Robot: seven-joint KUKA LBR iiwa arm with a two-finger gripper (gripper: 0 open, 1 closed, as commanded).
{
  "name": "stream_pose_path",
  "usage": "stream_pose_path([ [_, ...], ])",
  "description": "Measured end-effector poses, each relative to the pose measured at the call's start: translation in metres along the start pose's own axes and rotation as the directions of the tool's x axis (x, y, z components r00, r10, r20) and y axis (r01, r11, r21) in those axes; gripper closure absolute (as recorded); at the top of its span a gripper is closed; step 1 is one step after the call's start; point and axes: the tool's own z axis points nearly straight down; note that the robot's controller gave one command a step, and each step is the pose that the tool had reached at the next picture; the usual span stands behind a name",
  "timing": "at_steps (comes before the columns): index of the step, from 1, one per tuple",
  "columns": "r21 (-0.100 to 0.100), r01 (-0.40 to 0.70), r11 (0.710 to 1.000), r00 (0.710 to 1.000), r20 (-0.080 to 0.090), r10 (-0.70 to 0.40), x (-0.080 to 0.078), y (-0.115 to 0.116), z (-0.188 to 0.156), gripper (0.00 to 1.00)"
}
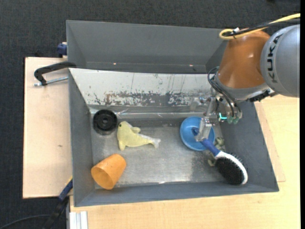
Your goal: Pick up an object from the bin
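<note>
1. A dark, speckled carpet floor (143, 4) lies at the far side of the scene and runs down the left.
2. A pale wooden worktop (181, 213) spans the near side and continues up the right.
3. Soft, even light falls on both.

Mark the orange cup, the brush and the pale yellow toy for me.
orange cup (110, 170), camera view, on its side wall.
brush (231, 170), camera view, on the black bristle head.
pale yellow toy (129, 137), camera view, on its body.
</note>
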Motion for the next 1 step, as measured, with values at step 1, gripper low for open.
stream_pose_path([
  [1,0.000,0.224,0.975,0.975,0.003,-0.224,0.0030,-0.0015,0.0636,0.00],
])
